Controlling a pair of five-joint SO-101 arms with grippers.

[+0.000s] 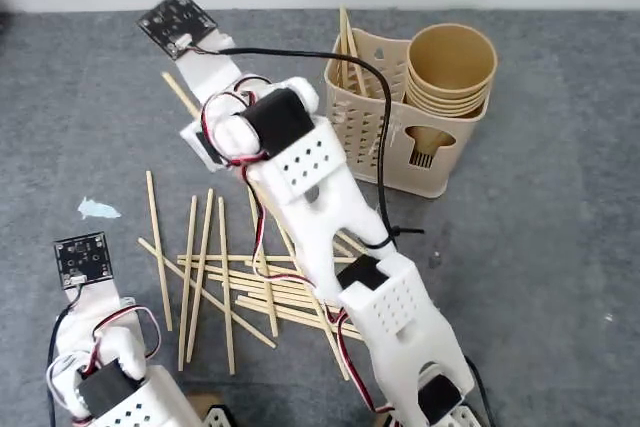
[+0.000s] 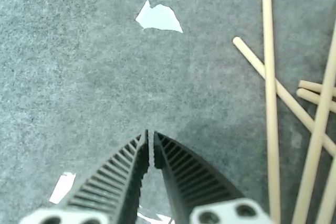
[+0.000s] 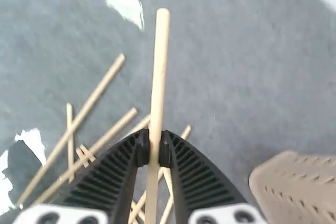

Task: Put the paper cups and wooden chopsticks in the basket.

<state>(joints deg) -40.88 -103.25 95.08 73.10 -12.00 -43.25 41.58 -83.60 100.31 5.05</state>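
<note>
While clamped in the right gripper (image 3: 153, 139), pale chopstick (image 3: 159, 61), straight, smooth, round-tipped.

Right arm (image 1: 330, 207) & left arm (image 1: 110, 387): white printed shells w/ dot-hole grids, black servos (image 1: 280, 117). Red/white/black wires (image 1: 207, 117) loop at joints; thick black cable (image 1: 383, 147) zip-tied on right arm. Black square boards (image 1: 177, 22) at wrists. Left gripper (image 2: 150, 136) & right gripper (image 3: 152, 136): black ribbed fingers (image 2: 181, 166), white bases w/ screws (image 2: 210, 216).
</note>
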